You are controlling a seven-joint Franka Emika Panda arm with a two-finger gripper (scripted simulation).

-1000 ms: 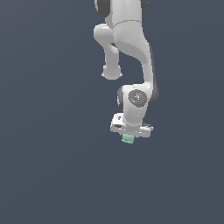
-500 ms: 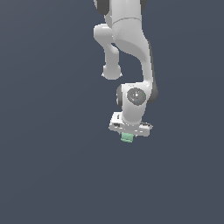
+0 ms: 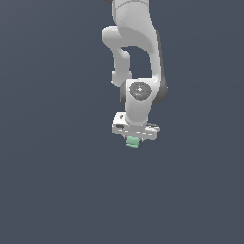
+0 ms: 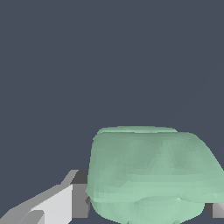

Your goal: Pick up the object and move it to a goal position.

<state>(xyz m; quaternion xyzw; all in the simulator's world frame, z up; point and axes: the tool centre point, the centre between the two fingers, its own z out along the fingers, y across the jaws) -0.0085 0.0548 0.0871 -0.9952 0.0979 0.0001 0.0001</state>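
The object (image 3: 132,142) is a small pale mint-green block, seen in the exterior view just under the white hand of the arm. My gripper (image 3: 133,141) is shut on it, and the block pokes out below the hand's flat bar. In the wrist view the object (image 4: 151,173) fills the near part of the picture, lumpy and rounded, with one grey finger (image 4: 76,194) pressed against its side. The other finger shows only as a sliver at the picture's edge. The block hangs above the plain dark floor.
The white arm (image 3: 136,52) rises from the hand toward the exterior view's top. All around is a flat dark grey-blue floor (image 3: 52,181) with no other object in sight.
The arm and the held block have shifted slightly upward in the exterior view. The grip on the block is unchanged.
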